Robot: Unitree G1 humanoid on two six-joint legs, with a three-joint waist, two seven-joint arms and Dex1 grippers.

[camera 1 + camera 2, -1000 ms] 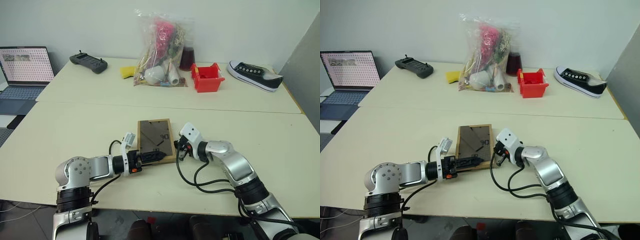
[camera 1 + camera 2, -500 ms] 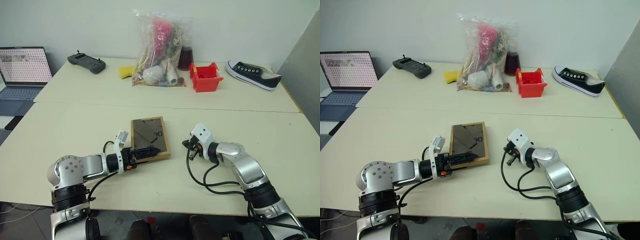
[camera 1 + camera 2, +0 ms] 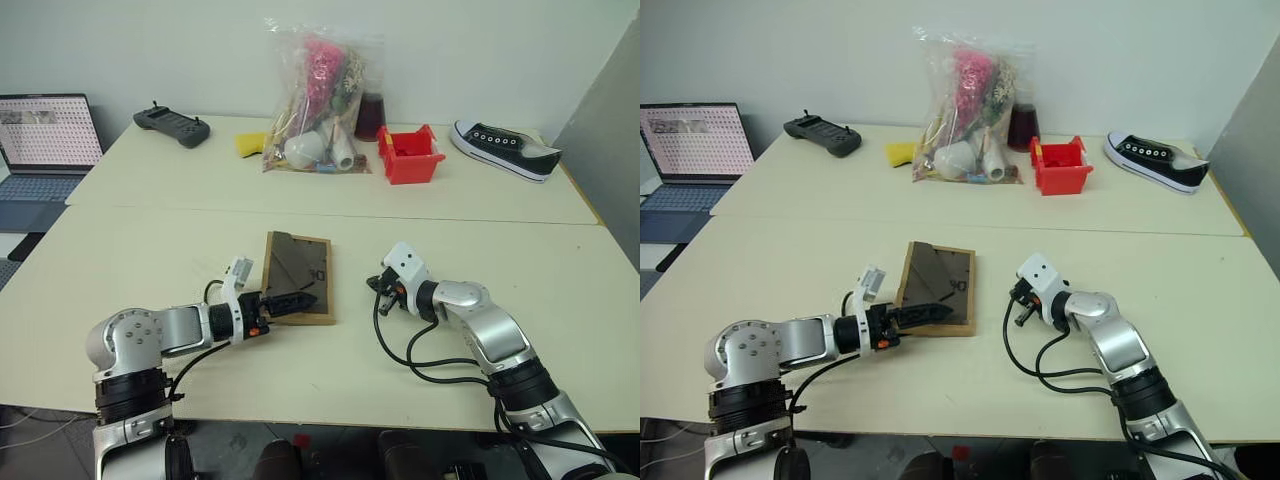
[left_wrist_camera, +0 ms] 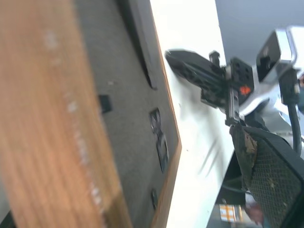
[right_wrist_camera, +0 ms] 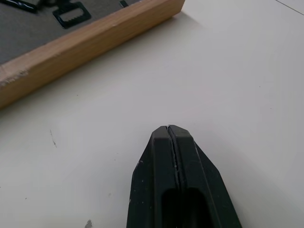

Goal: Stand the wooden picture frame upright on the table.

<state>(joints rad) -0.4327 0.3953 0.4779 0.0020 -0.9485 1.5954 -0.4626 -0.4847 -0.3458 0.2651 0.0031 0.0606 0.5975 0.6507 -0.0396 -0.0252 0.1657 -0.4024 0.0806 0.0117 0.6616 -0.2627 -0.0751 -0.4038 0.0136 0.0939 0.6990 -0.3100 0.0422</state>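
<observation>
Right wrist view alone shows right gripper (image 5: 170, 129) pressed closed

Since a second ago: wooden picture frame (image 3: 298, 276) shifted toward the table's (image 3: 500, 250) left edge, its left side now tipped up off the surface, apparently by the left gripper (image 3: 296, 300), jaws now wider. Right gripper (image 5: 172, 134), fingers pressed together, drawn back rightward, now apart from the frame's right edge.

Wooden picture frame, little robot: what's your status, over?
Left hand on the light-wood picture frame, one edge lifted, dark back up. Right hand shut, apart. Nothing in the way.
</observation>
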